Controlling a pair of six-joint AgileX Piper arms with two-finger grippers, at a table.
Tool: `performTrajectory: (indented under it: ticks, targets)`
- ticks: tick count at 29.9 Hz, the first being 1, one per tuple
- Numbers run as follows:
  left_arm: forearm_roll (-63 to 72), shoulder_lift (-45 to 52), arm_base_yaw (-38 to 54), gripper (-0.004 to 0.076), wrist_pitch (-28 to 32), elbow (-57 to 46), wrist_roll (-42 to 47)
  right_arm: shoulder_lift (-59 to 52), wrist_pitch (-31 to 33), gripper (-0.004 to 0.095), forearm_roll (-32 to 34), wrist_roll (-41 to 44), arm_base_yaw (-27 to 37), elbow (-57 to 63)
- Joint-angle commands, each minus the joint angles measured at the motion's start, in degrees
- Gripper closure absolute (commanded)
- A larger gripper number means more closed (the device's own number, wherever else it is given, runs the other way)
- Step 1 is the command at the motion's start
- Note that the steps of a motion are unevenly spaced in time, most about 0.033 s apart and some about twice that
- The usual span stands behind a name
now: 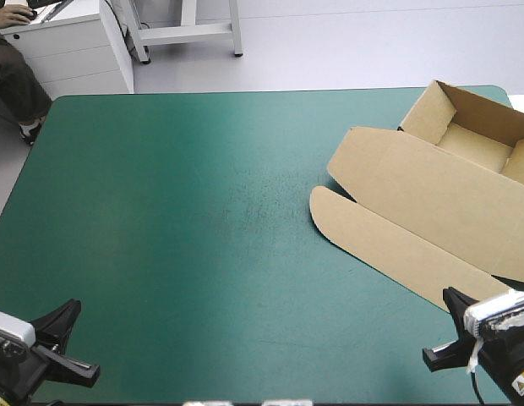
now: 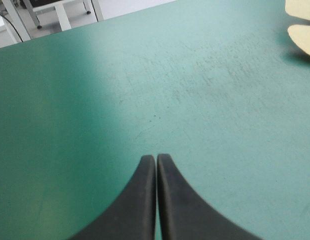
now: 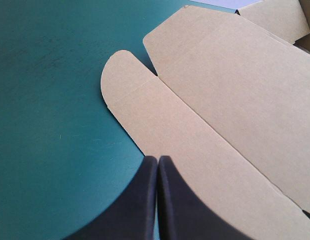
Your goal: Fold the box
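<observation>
High view: box (image 1: 475, 127) tray-shaped, lid (image 1: 427, 194) flat; left end effector (image 2: 156, 158), right end effector (image 3: 158, 159) closed.

You get free run over cover (image 1: 177, 220) left and centre; box (image 1: 431, 194) fills right side, tray walls raised far-right.

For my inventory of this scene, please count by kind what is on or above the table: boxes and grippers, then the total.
brown box, an open tray with its lid flat: 1
Grippers: 2, the left gripper and the right gripper, both shut
Total: 3
</observation>
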State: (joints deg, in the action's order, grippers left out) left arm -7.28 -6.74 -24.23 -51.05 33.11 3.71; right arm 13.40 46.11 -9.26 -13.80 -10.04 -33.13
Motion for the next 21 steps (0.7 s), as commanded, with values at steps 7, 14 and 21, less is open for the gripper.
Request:
performTrajectory:
  ticks: [7,14,21]
  targets:
    - [1.67,7.07,-0.18,0.0734,1.38,0.68,-0.03,-10.52,-3.47,0.0928,-1.16,3.66,-0.01,4.09]
    - [0.64,8.43,-0.18,0.0734,-1.85,-1.17,-0.03,-15.51,-2.7,0.0928,-1.03,3.66,-0.01,4.4]
    - [0.9,8.43,-0.18,0.0734,-1.28,-3.23,-0.03,-15.51,-2.56,0.0928,-1.03,3.53,-0.01,6.14]
